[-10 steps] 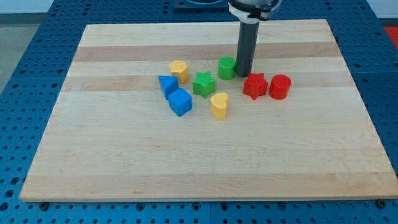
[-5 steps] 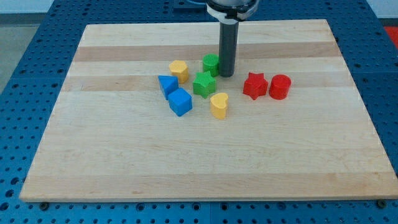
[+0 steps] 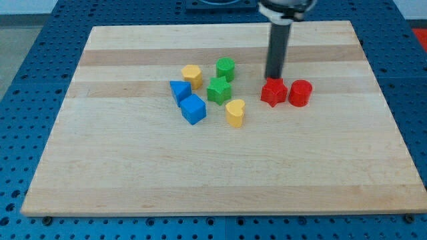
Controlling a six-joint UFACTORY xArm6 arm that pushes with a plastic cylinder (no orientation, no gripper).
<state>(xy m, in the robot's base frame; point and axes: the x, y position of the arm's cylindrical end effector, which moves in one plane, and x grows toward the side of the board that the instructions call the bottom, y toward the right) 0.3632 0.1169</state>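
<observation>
My tip (image 3: 273, 79) stands just above the red star block (image 3: 273, 92), at or very near its top edge. A red cylinder (image 3: 300, 93) sits right beside the star on the view's right. To the left lie a green cylinder (image 3: 225, 69), a green star (image 3: 218, 90) below it, a yellow hexagonal block (image 3: 192, 75), a yellow heart (image 3: 234, 113), a blue triangular block (image 3: 179, 90) and a blue cube (image 3: 193, 109).
The wooden board (image 3: 133, 173) lies on a blue perforated table (image 3: 20, 60). The rod's mount shows at the view's top edge.
The rod pushed the green cylinder to the left, then drew back and swung right; its tip now stands by the red star. The green cylinder rests near the yellow hexagonal block.
</observation>
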